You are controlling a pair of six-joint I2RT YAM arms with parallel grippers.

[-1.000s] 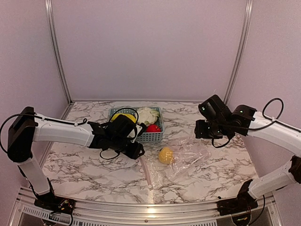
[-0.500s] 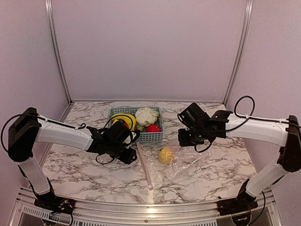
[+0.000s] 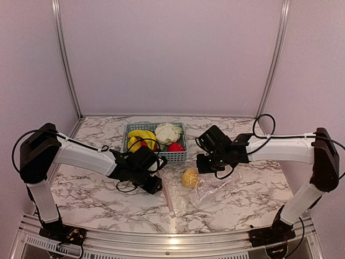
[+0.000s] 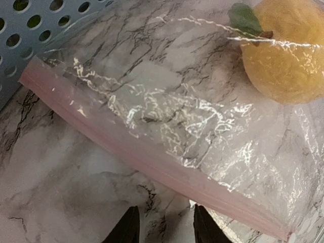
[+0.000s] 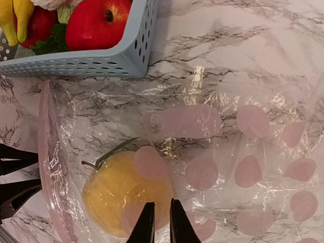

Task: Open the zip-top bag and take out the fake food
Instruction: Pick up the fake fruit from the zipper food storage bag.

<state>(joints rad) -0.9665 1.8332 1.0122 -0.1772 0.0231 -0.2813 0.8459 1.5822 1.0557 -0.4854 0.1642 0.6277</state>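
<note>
The clear, crinkly zip-top bag (image 4: 167,121) lies flat, its pink zipper strip (image 4: 152,169) just ahead of the left claw (image 4: 162,229). One yellow-orange fruit (image 5: 119,195) sits inside it under the right claw (image 5: 161,223). The bananas (image 3: 141,135), cauliflower (image 3: 168,132) and apple (image 5: 98,23) lie beyond.

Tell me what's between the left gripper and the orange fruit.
Left wrist view: bare marble tabletop, then the zip-top bag's pink zipper strip and crinkled film covering the orange fruit.

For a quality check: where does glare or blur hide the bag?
Left wrist: white glare streaks cross the zip-top bag; orange fruit slightly soft. Right wrist: pale pink patches dot the bag. Top external: sharp, one bright spot on the near rail.
</note>
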